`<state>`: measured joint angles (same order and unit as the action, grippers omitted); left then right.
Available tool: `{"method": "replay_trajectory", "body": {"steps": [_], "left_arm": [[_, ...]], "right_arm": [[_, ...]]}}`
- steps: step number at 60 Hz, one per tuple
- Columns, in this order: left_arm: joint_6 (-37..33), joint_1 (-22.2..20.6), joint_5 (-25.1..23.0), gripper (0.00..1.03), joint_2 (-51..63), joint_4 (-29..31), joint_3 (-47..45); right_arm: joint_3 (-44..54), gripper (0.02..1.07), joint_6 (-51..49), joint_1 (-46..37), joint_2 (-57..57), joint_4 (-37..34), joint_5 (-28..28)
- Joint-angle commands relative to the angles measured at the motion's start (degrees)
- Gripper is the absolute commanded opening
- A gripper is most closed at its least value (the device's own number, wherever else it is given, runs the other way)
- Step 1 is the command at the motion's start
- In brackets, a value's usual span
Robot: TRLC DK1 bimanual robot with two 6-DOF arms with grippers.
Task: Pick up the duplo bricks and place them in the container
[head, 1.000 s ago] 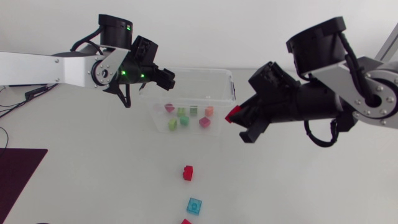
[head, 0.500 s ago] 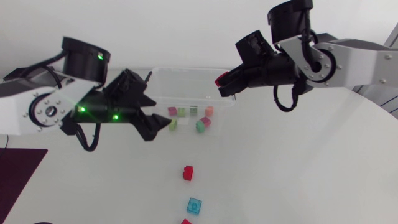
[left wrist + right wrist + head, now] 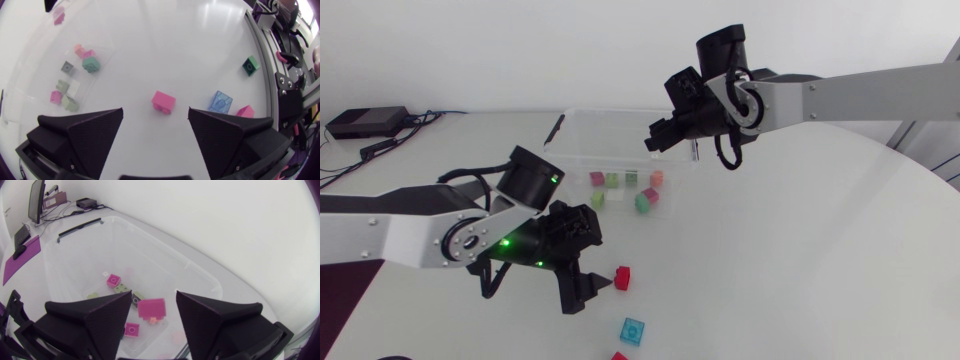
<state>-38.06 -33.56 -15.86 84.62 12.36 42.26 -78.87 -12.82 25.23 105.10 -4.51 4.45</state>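
Left gripper (image 3: 155, 111): open, low over the near table, fingers spread either side of the red brick (image 3: 163, 102), lined up for a grasp.
Right gripper (image 3: 153, 298): released, above the far container (image 3: 625, 111); loose brick (image 3: 151, 309) touches neither finger, likely dropping in.

The white table (image 3: 800, 260) carries a red brick (image 3: 622, 278) and a light blue brick (image 3: 633, 330), the clear container (image 3: 582, 135) holds a pink brick (image 3: 597, 178), a green brick (image 3: 612, 181) and an orange brick (image 3: 657, 178), and the left hand (image 3: 155, 111) is matte black, the left arm (image 3: 390, 235) silver-grey with glowing green lights (image 3: 505, 243).
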Motion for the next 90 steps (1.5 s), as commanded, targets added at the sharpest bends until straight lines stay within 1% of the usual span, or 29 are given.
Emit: {"method": "replay_trajectory", "body": {"steps": [1, 5, 9, 17, 30, 36, 46, 53, 61, 62, 67, 68, 69, 73, 76, 80, 81, 90], "left_arm": [[-5.0, -0.2, -0.3, 0.90, 4.0, 0.3, 0.1], [-7.0, -0.1, -0.3, 0.90, 5.6, 0.2, 0.4], [-8.9, -0.1, -0.3, 0.86, 7.4, 0.3, 1.0], [-11.4, 0.2, -0.3, 0.86, 9.7, 0.7, 3.3], [-14.7, -0.3, -0.3, 0.86, 12.1, 2.1, 6.7], [-16.0, -0.6, -0.3, 0.86, 13.9, 2.9, 8.7], [-18.3, -1.6, -0.3, 0.86, 16.0, 4.2, 10.8], [-18.7, -2.5, -0.4, 0.86, 16.8, 4.3, 11.7], [-19.2, -3.4, -0.3, 0.85, 17.9, 4.6, 12.2], [-19.2, -3.4, -0.4, 0.84, 18.1, 4.7, 12.2], [-20.6, -3.7, -0.4, 0.64, 19.8, 7.2, 13.5], [-20.7, -3.7, -0.4, 0.63, 19.9, 7.4, 13.6], [-21.0, -3.7, -0.6, 0.57, 20.4, 7.9, 13.8], [-21.4, -3.8, -0.8, 0.49, 20.8, 8.0, 13.8], [-21.5, -4.0, -0.8, 0.36, 20.9, 8.0, 13.8], [-21.4, -4.1, -0.8, 0.13, 21.0, 8.1, 13.9], [-21.4, -4.1, -0.8, 0.11, 21.0, 8.1, 13.9], [-20.9, -3.7, -1.2, 0.10, 20.1, 8.2, 14.0]], "right_arm": [[-0.2, 1.02, 0.0, 1.0, -1.1, -0.1, -0.3], [2.1, 1.02, -0.6, 1.7, -4.2, -0.7, 0.3], [6.5, 1.02, -1.8, 3.1, -9.4, -1.8, 1.3], [17.6, 1.02, -3.4, 5.7, -19.8, -4.3, 2.4], [28.9, 1.02, -3.4, 8.2, -30.9, -8.1, 3.0], [31.7, 1.02, -3.4, 9.3, -34.5, -10.9, 3.5], [34.7, 1.02, -3.3, 9.7, -37.1, -15.1, 5.1], [34.6, 1.02, -2.8, 9.2, -37.4, -20.2, 6.5], [33.5, 1.02, -2.7, 9.0, -37.7, -28.2, 7.7], [33.4, 1.02, -2.6, 9.0, -37.7, -29.1, 7.7], [32.9, 1.02, -1.9, 9.3, -38.0, -33.6, 8.1], [32.8, 1.02, -1.9, 9.4, -37.9, -34.3, 8.1], [32.6, 1.02, -1.8, 9.6, -37.7, -35.7, 8.1], [31.7, 1.02, -1.2, 10.2, -37.1, -39.7, 8.1], [30.6, 1.02, -0.6, 11.6, -36.3, -42.9, 8.6], [28.5, 1.02, 1.0, 13.6, -34.3, -47.3, 8.9], [28.2, 1.02, 1.2, 13.9, -33.9, -47.7, 8.9], [25.7, 1.02, 5.5, 19.5, -28.8, -52.4, 8.5]]}}
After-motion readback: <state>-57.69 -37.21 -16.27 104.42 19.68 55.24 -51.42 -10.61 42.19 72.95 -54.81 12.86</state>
